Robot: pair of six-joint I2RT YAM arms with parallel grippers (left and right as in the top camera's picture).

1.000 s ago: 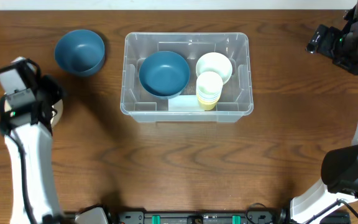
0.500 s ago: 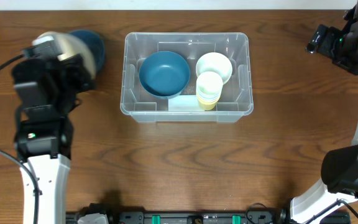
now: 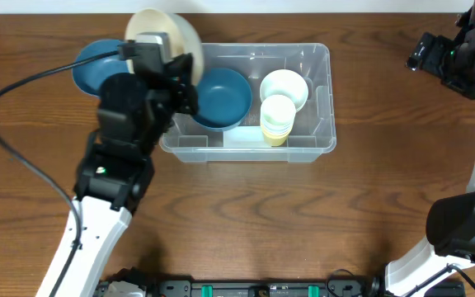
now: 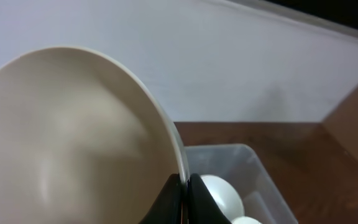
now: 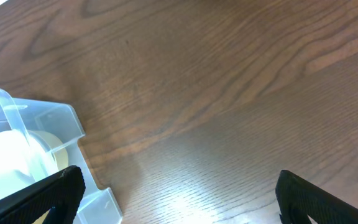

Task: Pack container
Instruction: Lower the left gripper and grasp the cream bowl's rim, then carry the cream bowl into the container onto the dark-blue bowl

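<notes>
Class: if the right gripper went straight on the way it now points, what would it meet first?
Probably the bare brown wooden table, beside the clear plastic container; nothing else shows ahead of the open right gripper.

Container [image 3: 331, 91], left wall and far-left corner: covered from above by the left gripper [image 4: 184, 190] and the held cream bowl [image 3: 162, 31] pinched in it.
Container, left floor: filled by a blue bowl [image 3: 221, 97].
Container, right floor: packed cream bowl [image 3: 285, 86] and cup stack [image 3: 276, 122] stand there; only narrow strips by the right and far walls are bare.
Table [image 3: 262, 214], near side: open wood, wide passage.
Table, far left: second blue bowl [image 3: 93, 68], partly under the arm.
Table, right of container: open up to the right gripper [image 5: 179, 186], jaws spread, well apart.
</notes>
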